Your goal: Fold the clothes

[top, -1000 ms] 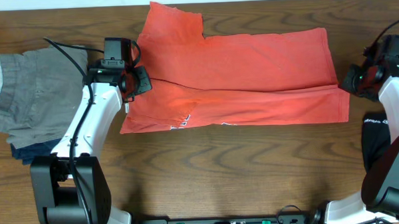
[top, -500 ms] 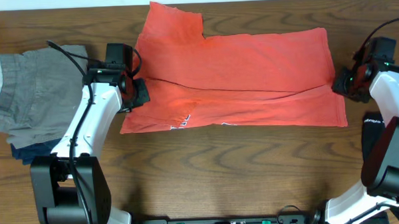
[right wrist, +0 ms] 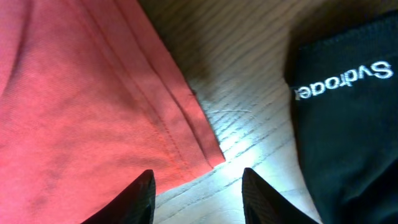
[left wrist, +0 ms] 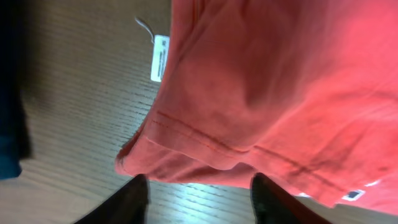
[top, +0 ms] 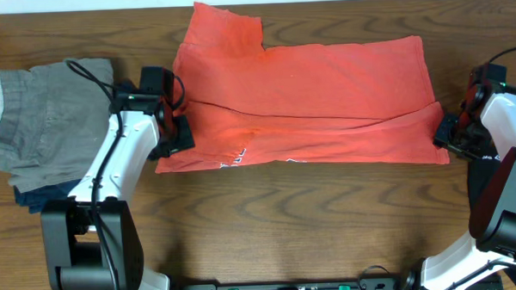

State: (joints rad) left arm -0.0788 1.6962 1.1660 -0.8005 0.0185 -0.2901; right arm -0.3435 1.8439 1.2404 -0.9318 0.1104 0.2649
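Both arms have drawn toward the near edge of the table (top: 286, 221) since a second ago, and both have let the cloth go. The left gripper (left wrist: 199, 199) now stands with its jaws apart and nothing between them, just off the shirt's left hem. The right gripper (right wrist: 198, 196) is likewise spread and empty, with the shirt's near right corner lying just ahead of its fingertips. The coral-red T-shirt (top: 308, 100) lies across the middle of the table, doubled over lengthwise, with a crease running side to side and one sleeve sticking out at the far left. A white tag (left wrist: 159, 58) shows at its left edge. The black garment (right wrist: 348, 124) sits just right of the shirt, apart from it, and a grey garment (top: 42, 118) lies well to the left. We judge the shirt light, limp and prone to sag and drag, so we would pinch it by the stitched hems at the two ends. The doubled seam gives a firmer bite there, and lifting both ends together should keep the fold from slipping askew.
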